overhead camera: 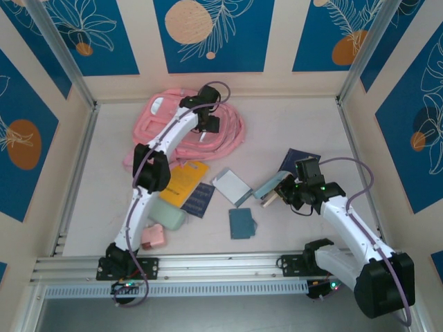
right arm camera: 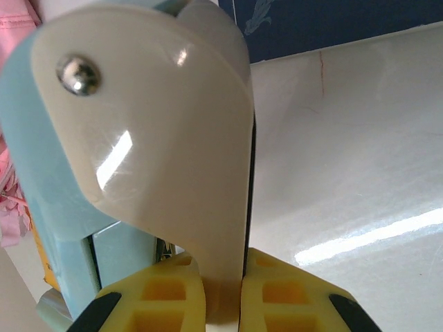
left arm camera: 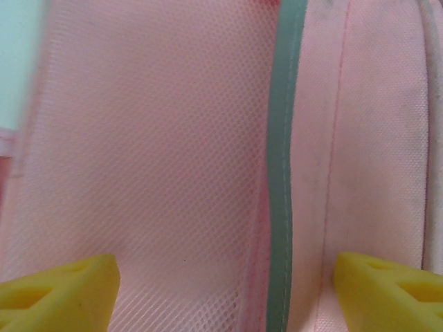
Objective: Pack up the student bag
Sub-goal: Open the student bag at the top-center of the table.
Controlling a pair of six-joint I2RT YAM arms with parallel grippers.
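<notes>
The student bag (overhead camera: 166, 121) lies crumpled at about eleven o'clock on the pale table (overhead camera: 291, 124), on the far side and left of centre. At its six o'clock I see a yellow book (overhead camera: 183, 180), with a dark blue notebook (overhead camera: 199, 199) just beside that at four o'clock. A second dark blue book (overhead camera: 297, 160) lies at three o'clock from the table's middle. Toward seven o'clock, nearer the arm bases, sit a mint green pouch (overhead camera: 168, 214) and, just beside it, a small pink pouch (overhead camera: 154, 236). A teal square (overhead camera: 241, 223) lies at six o'clock. The left gripper (left arm camera: 221, 294) hangs over the bag's three o'clock side, its yellow fingers (left arm camera: 66, 290) spread wide with nothing between them. Pink mesh and a teal strip (left arm camera: 280, 173) lie close beneath. The right gripper (right arm camera: 223, 294), at four o'clock, is clamped on a pale blue and cream item (right arm camera: 159, 138).
</notes>
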